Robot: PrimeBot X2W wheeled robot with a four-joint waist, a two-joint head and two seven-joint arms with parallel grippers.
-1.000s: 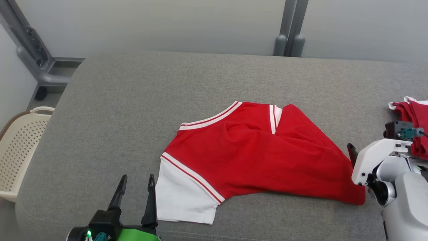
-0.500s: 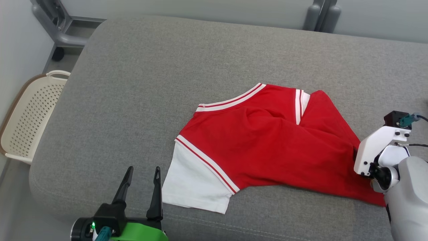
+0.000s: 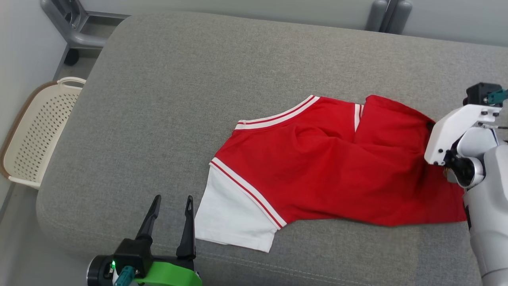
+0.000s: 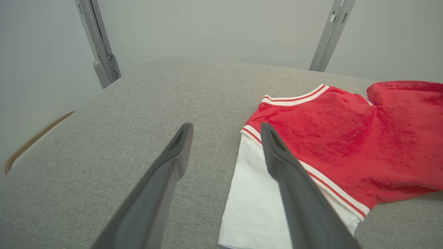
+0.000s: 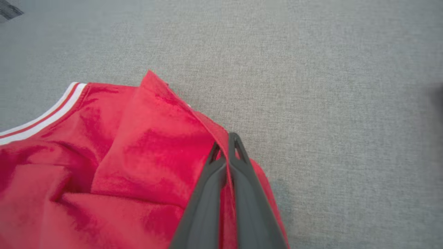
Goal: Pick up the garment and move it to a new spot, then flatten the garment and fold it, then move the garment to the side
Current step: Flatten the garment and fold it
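Note:
The garment [image 3: 317, 171] is a red shirt with white sleeves and red-and-white striped trim, lying crumpled on the grey cushioned surface [image 3: 198, 99]. In the right wrist view my right gripper [image 5: 225, 147] is shut on the garment's [image 5: 145, 155] red edge, which rises in a fold between the fingers. In the head view the right gripper [image 3: 429, 126] is mostly hidden behind its white wrist at the shirt's far right edge. My left gripper [image 3: 171, 200] stands open near the front edge, just left of the white sleeve [image 3: 230, 218]. In the left wrist view the left gripper [image 4: 225, 131] is open, its right finger over the white sleeve [image 4: 256, 193].
A cream perforated basket [image 3: 35, 131] stands on the floor to the left of the cushioned surface. Grey metal frame posts [image 3: 389, 16] rise behind it, with another frame leg [image 3: 71, 28] at the far left. Bare grey fabric stretches behind and left of the shirt.
My right gripper has moved back and shut on the red edge of the shirt. The head camera has tilted down and shifted. The left gripper has stayed open.

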